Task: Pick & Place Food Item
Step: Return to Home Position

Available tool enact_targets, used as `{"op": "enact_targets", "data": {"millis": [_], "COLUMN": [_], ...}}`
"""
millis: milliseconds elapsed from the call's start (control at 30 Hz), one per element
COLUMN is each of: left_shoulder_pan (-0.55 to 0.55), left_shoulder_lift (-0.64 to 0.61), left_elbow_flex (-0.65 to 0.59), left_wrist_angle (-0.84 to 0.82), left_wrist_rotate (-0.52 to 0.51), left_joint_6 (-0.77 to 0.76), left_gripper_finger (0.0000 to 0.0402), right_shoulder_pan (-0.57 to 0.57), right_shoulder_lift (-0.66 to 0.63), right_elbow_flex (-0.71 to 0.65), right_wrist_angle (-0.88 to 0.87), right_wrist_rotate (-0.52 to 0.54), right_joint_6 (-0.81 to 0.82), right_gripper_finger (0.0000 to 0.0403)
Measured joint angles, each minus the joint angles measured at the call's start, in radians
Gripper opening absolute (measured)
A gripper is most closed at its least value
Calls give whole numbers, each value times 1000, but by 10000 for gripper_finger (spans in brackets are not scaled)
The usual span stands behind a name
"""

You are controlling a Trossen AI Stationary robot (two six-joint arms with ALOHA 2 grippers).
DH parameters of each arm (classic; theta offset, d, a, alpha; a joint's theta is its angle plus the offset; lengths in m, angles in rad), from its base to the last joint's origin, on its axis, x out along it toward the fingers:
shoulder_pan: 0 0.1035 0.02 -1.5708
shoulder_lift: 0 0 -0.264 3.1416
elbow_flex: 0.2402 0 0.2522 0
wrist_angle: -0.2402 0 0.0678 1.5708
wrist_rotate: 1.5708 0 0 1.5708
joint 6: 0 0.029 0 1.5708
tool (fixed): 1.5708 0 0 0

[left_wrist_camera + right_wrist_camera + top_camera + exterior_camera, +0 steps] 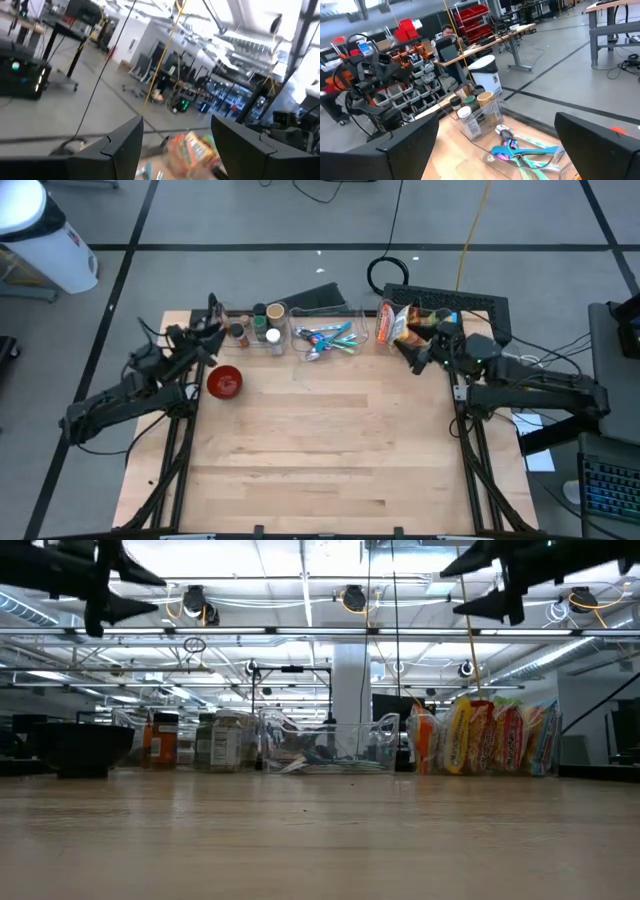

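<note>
above the tabletop (320, 450), off the left end of the middle bin (345, 352), the left tool (213, 315) hangs in the air. its two fingers (122, 145) are partly open with nothing between them. off the right end of the middle bin hangs the right tool (412, 348), also raised clear of the wood, its fingers (410, 145) far apart and empty. in the low view both tools show high above the middle bin's rim, the left tool (135, 592) and the right tool (470, 585) pointing inward toward each other.

the middle bin is clear plastic and holds a loose heap of cutlery (520, 150) with blue and teal handles. just beside its left end stands the left bin (482, 117), also clear. it holds several seasoning bottles (268, 325) upright, with brown, tan, white and dark lids. just beside the middle bin's right end stands the right bin (379, 330), holding noodle packs (490, 735) on edge in orange, yellow and red.

a red bowl (225, 381) sits on bare wood to the left of the middle bin and nearer the front edge, apart from all three bins. far off to the left and behind the middle bin, a white drum (50, 240) stands on the floor.
</note>
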State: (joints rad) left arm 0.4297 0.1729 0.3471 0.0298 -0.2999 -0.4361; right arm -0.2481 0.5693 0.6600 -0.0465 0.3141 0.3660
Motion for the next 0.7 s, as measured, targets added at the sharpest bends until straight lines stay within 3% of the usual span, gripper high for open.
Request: {"op": "enact_targets", "data": {"millis": [200,333,700], "left_shoulder_pan": [0,0,0], "left_shoulder_lift": [5,5,6], "left_elbow_flex": [-88,-116,-117], "left_wrist_angle": [1,28,-20], "left_wrist_rotate": [-17,-25,-25], "left_joint_6": [-99,-117,52], "left_gripper_finger": [241,241,241], "right_shoulder_pan": [0,0,0], "right_shoulder_lift": [5,5,-47], "right_elbow_flex": [-179,-262,-385], "right_wrist_angle": [260,375,439], "right_wrist_rotate": [2,2,15], "right_joint_6": [17,-100,-125], "right_gripper_finger": [393,393,393]}}
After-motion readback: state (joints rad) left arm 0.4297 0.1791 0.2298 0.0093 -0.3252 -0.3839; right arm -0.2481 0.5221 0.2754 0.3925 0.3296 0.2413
